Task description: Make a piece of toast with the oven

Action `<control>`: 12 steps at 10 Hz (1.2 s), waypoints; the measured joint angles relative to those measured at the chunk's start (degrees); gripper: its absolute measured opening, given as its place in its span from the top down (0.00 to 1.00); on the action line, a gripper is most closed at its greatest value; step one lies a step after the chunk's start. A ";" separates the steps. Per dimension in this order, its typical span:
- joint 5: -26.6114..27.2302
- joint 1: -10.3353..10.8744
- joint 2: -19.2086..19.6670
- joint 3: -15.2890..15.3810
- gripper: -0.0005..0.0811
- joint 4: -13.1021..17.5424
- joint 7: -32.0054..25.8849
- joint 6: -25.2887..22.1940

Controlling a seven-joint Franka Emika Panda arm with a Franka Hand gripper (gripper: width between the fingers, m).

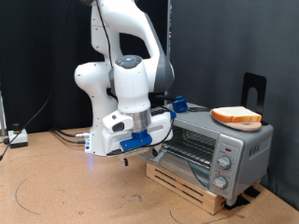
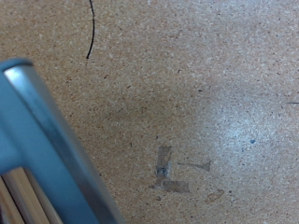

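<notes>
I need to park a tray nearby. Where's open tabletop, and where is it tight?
Bare board spans the table toward the exterior view's left and bottom, before the hand. It's tight between the hand and the oven; its top holds the piece of toast.

I count one oven (image 1: 217, 143), one toast (image 1: 235, 116) lying on a plate (image 1: 249, 126), one slatted base (image 1: 192, 185), one arm (image 1: 126, 75) and one pincer (image 1: 126, 161).
</notes>
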 joint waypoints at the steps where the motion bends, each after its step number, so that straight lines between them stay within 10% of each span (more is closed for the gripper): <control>1: 0.16 -0.07 0.32 -0.08 0.00 0.17 -0.40 0.00; 12: 0.76 -2.82 11.71 -2.05 0.00 1.47 -3.12 6.68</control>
